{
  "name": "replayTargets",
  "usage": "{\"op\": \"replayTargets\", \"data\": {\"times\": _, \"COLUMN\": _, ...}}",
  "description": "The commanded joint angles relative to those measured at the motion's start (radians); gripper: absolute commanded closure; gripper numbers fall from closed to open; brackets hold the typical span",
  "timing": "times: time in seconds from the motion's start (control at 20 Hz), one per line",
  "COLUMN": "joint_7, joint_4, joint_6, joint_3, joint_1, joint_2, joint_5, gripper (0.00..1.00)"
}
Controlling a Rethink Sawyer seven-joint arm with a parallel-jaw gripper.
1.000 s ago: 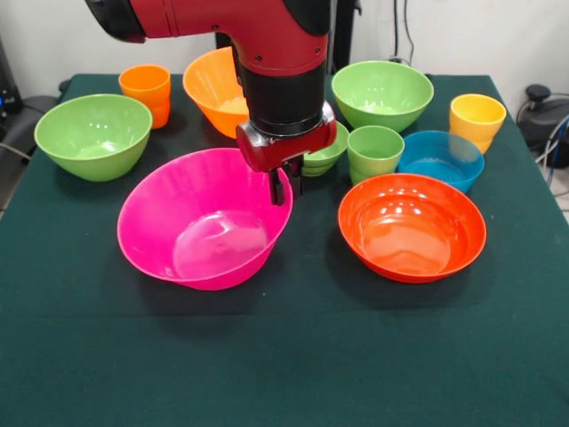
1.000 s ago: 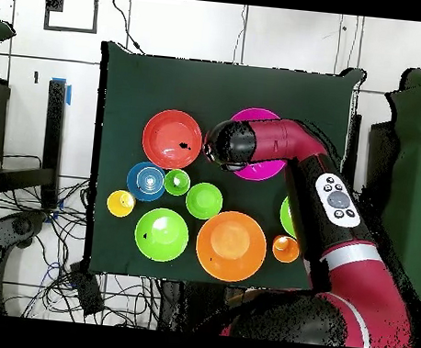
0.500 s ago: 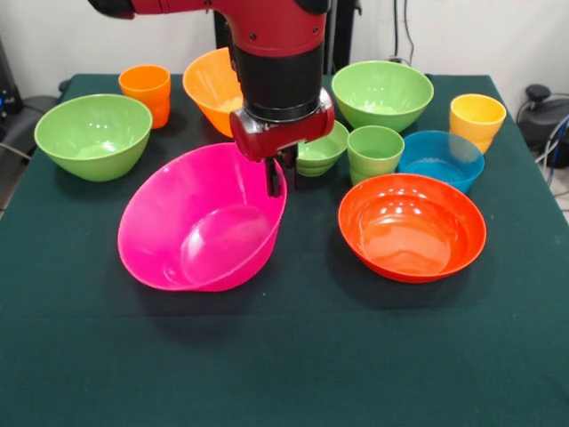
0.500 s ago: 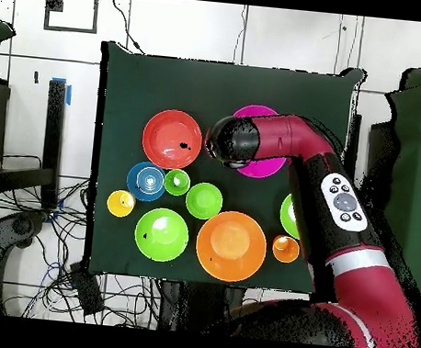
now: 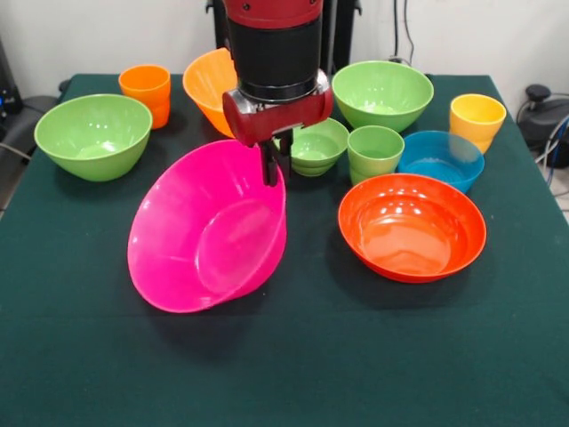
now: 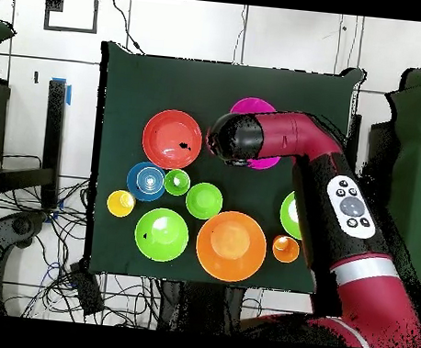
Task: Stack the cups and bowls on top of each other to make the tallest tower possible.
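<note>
A: Where is the pink bowl at this point?

B: It hangs from the gripper, whose two fingers are pinched on the bowl's right rim. The bowl is tipped steeply, its mouth facing the camera across the table, and its low edge looks to be just grazing or barely clear of the green cloth; I cannot tell which.

A: So which step is this?

B: I judge it to be the pick-up of the base piece. No tower stands anywhere; every other piece sits alone on the cloth.

A: What lies around the gripper?

B: Just behind it sits the small green bowl, with the green cup beside that and the blue bowl further along. The red-orange bowl is off to one side, on the near side of the green cup and blue bowl. Behind the gripper are the orange bowl and a large light green bowl; another large light green bowl is well apart on the other side, with the orange cup past it. The yellow cup stands at the far corner.

A: What does the next move call for?

B: Probably carrying the bowl to an open patch, levelling it mouth-up and setting it flat before letting go. Held by one rim, it could swing or slip, so a slow move seems wise, keeping clear of the small green bowl.
</note>
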Motion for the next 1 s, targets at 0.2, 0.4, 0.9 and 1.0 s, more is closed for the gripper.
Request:
{"op": "replayTargets", "data": {"times": 0.2, "joint_7": -0.153, "joint_4": 0.091, "joint_6": 0.061, "joint_3": 0.039, "joint_1": 0.003, "joint_2": -0.012, "joint_5": 0.004, "gripper": 1.0}}
{"op": "replayTargets", "data": {"times": 0.4, "joint_7": -0.162, "joint_4": 0.079, "joint_6": 0.065, "joint_3": 0.044, "joint_1": 0.008, "joint_2": -0.005, "joint_5": 0.002, "gripper": 1.0}}
{"op": "replayTargets", "data": {"times": 0.9, "joint_7": -0.168, "joint_4": 0.083, "joint_6": 0.059, "joint_3": 0.045, "joint_1": -0.004, "joint_2": -0.003, "joint_5": -0.002, "gripper": 1.0}}
{"op": "replayTargets", "data": {"times": 1.0, "joint_7": -0.166, "joint_4": 0.08, "joint_6": 0.064, "joint_3": 0.046, "joint_1": -0.003, "joint_2": -0.002, "joint_5": 0.002, "gripper": 1.0}}
